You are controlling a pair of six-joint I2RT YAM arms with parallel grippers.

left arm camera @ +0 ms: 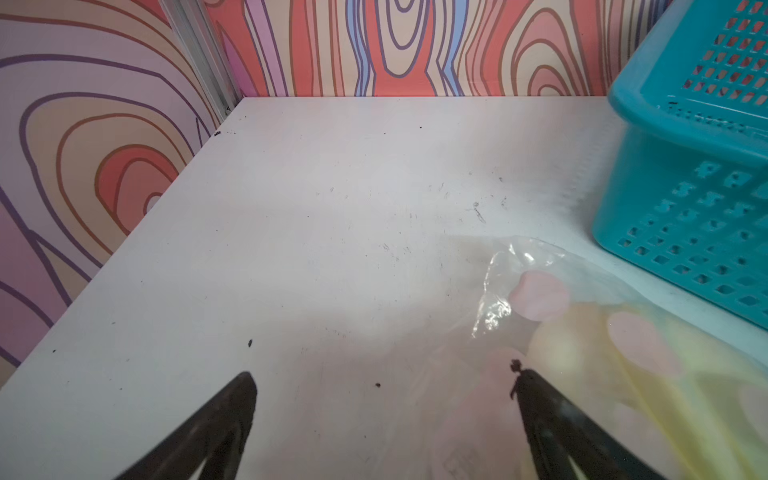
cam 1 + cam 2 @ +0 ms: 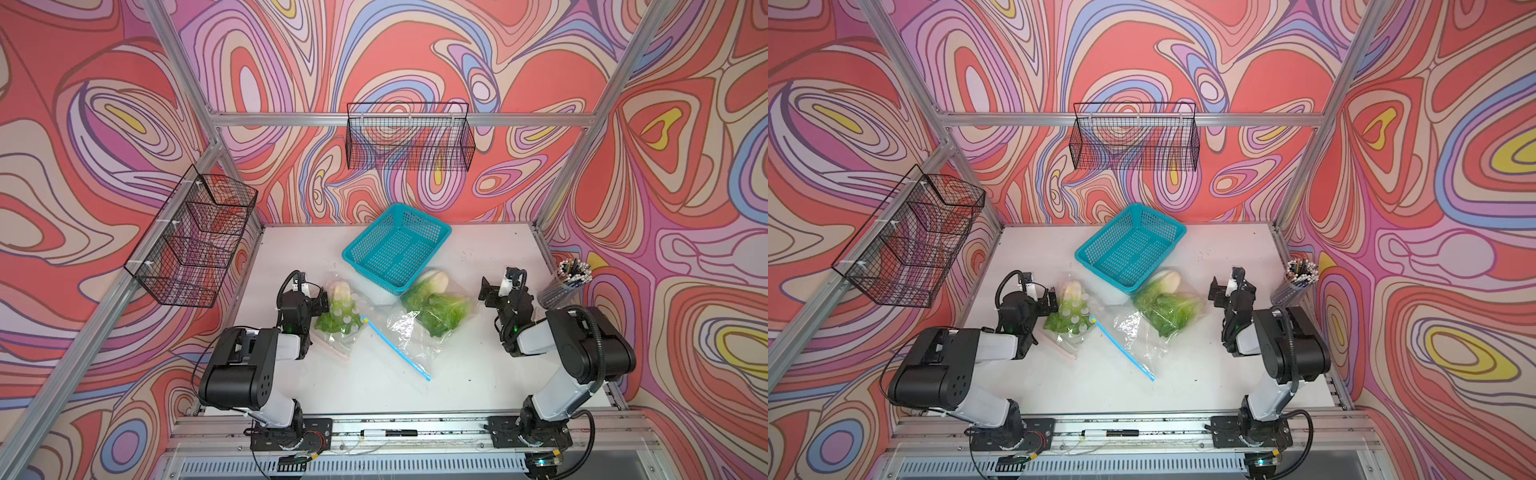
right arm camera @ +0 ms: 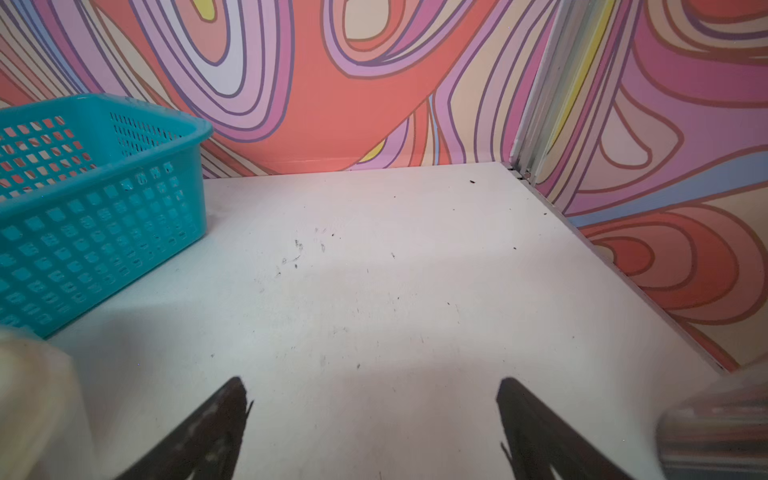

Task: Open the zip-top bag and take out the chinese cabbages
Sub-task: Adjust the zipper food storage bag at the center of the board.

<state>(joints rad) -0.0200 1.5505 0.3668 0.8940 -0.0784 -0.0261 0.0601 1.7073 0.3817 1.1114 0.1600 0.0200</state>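
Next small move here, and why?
Probably bring the left gripper over to the near end of the blue zip and pinch it. It and the right gripper are open and hold nothing. The cabbages lie inside the clear bag, and that zip end is closest to the left arm.

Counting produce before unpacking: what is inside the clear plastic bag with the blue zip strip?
Green-leaved, whitish-based chinese cabbages bunch at its far end, apparently two; overlapping leaves hide the exact count and anything beneath them.
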